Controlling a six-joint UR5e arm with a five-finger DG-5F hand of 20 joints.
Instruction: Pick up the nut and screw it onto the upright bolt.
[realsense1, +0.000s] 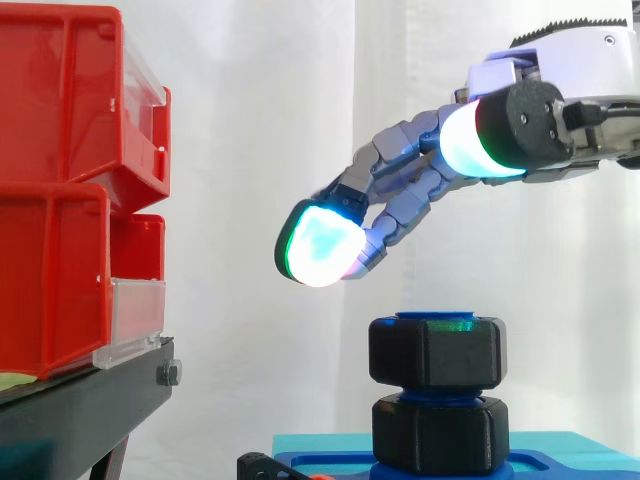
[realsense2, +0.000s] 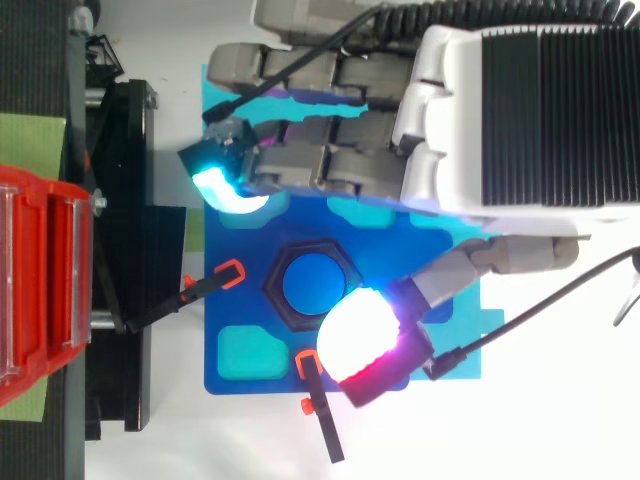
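A black hexagonal nut (realsense1: 436, 351) sits on top of the upright blue bolt (realsense2: 314, 284), above a second black nut (realsense1: 440, 430) lower on the same bolt. In the top view the upper nut (realsense2: 283, 306) rings the bolt's blue head. The bolt stands on a blue base plate (realsense2: 230, 310). My hand (realsense1: 560, 90) hovers above the nut with its fingers stretched out and down to the left, apart from the nut. It holds nothing. A glowing fingertip (realsense1: 320, 245) hangs left of and above the nut.
Stacked red bins (realsense1: 70, 180) on a black stand (realsense1: 80, 410) are at the left. Two black clamps with orange tips (realsense2: 228, 275) hold the base plate's edges. The plate rests on a cyan block (realsense1: 560, 445).
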